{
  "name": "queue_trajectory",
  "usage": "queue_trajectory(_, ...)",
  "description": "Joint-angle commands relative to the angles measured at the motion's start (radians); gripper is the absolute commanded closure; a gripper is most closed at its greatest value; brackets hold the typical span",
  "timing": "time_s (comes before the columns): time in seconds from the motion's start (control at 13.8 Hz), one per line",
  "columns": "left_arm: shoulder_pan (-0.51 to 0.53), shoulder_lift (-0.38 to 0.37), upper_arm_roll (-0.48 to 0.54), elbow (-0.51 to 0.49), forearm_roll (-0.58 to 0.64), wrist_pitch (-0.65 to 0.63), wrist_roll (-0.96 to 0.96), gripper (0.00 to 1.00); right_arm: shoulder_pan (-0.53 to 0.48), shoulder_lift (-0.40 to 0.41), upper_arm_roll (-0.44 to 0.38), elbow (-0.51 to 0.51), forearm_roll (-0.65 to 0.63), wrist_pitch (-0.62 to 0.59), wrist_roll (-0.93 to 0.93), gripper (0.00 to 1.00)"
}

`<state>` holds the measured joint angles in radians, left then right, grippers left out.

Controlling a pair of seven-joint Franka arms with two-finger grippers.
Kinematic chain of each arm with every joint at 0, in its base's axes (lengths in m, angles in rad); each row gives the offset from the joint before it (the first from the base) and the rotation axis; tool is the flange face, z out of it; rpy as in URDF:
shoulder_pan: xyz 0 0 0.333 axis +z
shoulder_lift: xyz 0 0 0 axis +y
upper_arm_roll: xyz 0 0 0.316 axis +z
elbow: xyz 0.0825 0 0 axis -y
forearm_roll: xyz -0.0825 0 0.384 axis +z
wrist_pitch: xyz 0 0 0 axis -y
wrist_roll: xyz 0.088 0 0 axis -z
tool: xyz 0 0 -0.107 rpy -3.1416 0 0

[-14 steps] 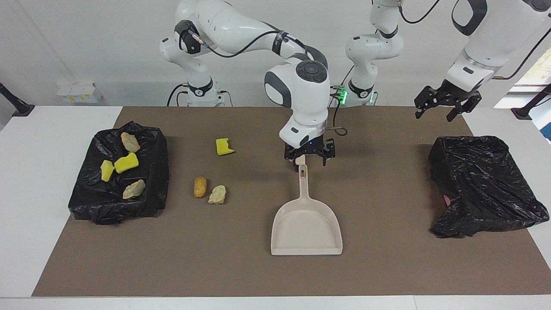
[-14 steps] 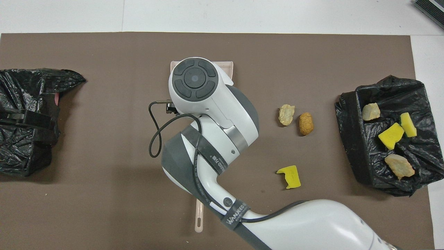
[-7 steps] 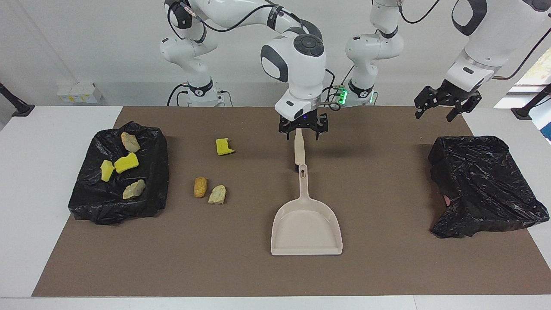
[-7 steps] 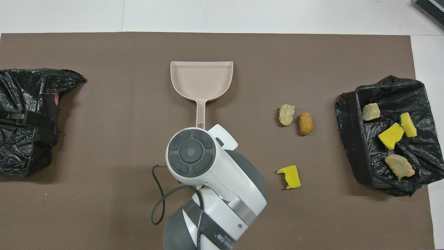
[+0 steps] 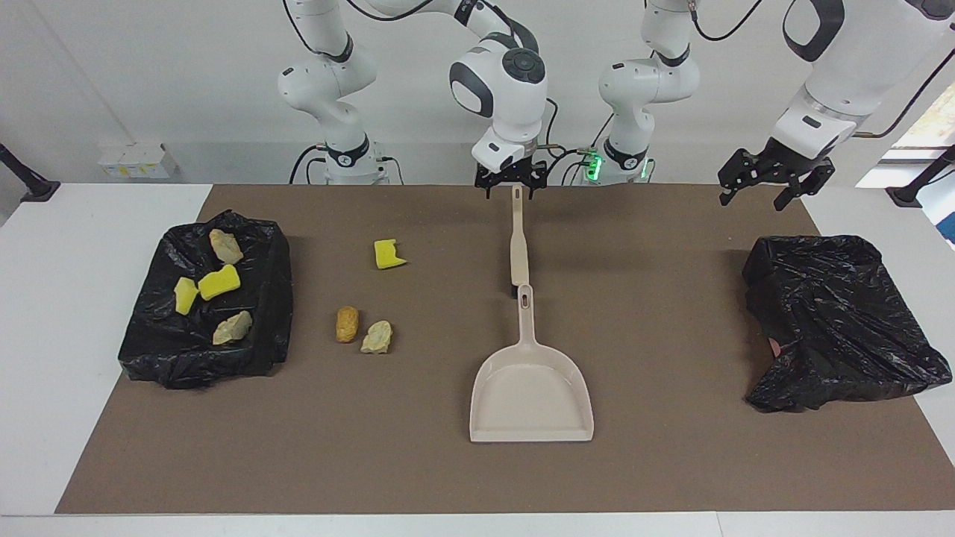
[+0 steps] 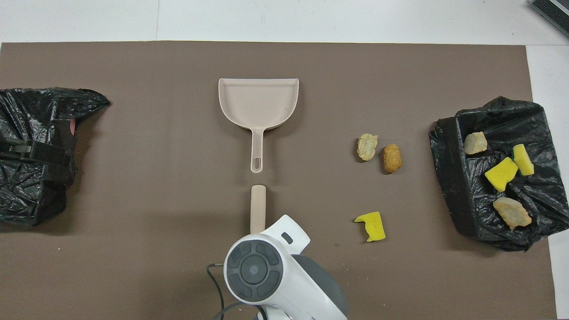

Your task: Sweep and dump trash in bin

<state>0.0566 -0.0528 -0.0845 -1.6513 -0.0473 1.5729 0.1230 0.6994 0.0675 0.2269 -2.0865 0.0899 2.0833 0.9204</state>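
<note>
1. Hanging over the robot-side end of the brush, the right end effector has its fingers spread and nothing between them.
2. The brush lies flat on the brown mat, handle toward the robots, its other end just short of the dustpan handle.
3. The dustpan lies on the mat, farther from the robots than the brush, pan mouth pointing away from them.
4. Three pieces of trash lie on the mat between the dustpan and the lined bin at the right arm's end of the desk: a yellow sponge chunk, a brown lump and a tan lump.
5. Four more pieces lie in that bin.
6. The left end effector waits, spread and empty, above the mat near the crumpled black bag, which is well apart from the dustpan.
</note>
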Motion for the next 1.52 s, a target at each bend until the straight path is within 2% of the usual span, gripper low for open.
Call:
queue_trajectory(0.0, 0.011, 0.005, -0.004, 0.018, -0.009, -0.021, 0.015, 0.0, 0.003, 0.029, 0.0, -0.04, 0.021, 0.098, 0.018, 0.0)
queue_trajectory(0.14, 0.011, 0.005, -0.004, 0.018, -0.009, -0.021, 0.015, 0.0, 0.026, 0.066, -0.001, -0.04, 0.021, 0.145, 0.017, 0.01)
queue_trajectory(0.36, 0.011, 0.005, -0.004, 0.018, -0.008, -0.021, 0.015, 0.0, 0.026, 0.077, -0.001, -0.035, 0.021, 0.161, 0.012, 0.31)
queue_trajectory(0.43, 0.011, 0.005, -0.004, 0.018, -0.009, -0.021, 0.015, 0.0, 0.028, 0.072, -0.001, -0.036, 0.022, 0.158, 0.012, 0.43)
queue_trajectory(0.51, 0.011, 0.005, -0.004, 0.018, -0.009, -0.021, 0.015, 0.0, 0.029, 0.071, -0.001, -0.038, 0.022, 0.158, 0.015, 0.59)
queue_trajectory(0.58, 0.003, 0.005, -0.006, 0.018, -0.014, -0.022, 0.008, 0.0, 0.031, 0.069, 0.0, -0.038, 0.022, 0.158, 0.023, 0.86)
queue_trajectory(0.65, -0.007, -0.001, -0.014, 0.007, -0.014, -0.04, 0.009, 0.0, 0.032, 0.069, 0.0, -0.035, 0.021, 0.156, 0.05, 1.0)
queue_trajectory(0.87, -0.087, 0.002, -0.02, -0.019, -0.013, 0.036, 0.009, 0.0, 0.023, 0.042, -0.001, -0.027, 0.021, 0.144, 0.08, 1.0)
queue_trajectory(0.94, -0.128, 0.011, -0.02, -0.037, -0.013, 0.099, -0.027, 0.0, 0.02, 0.007, -0.003, -0.03, 0.021, 0.114, 0.084, 1.0)
queue_trajectory(1.01, -0.167, 0.025, -0.02, -0.056, -0.013, 0.167, -0.113, 0.0, 0.003, -0.042, -0.005, -0.035, 0.019, 0.031, 0.08, 1.0)
queue_trajectory(1.16, -0.213, 0.069, -0.02, -0.059, -0.009, 0.251, -0.164, 0.0, -0.041, -0.131, -0.005, -0.053, 0.019, -0.075, 0.078, 1.0)
queue_trajectory(1.45, -0.302, 0.209, -0.02, -0.053, 0.015, 0.419, -0.241, 0.0, -0.133, -0.273, -0.008, -0.173, 0.019, -0.152, 0.141, 1.0)
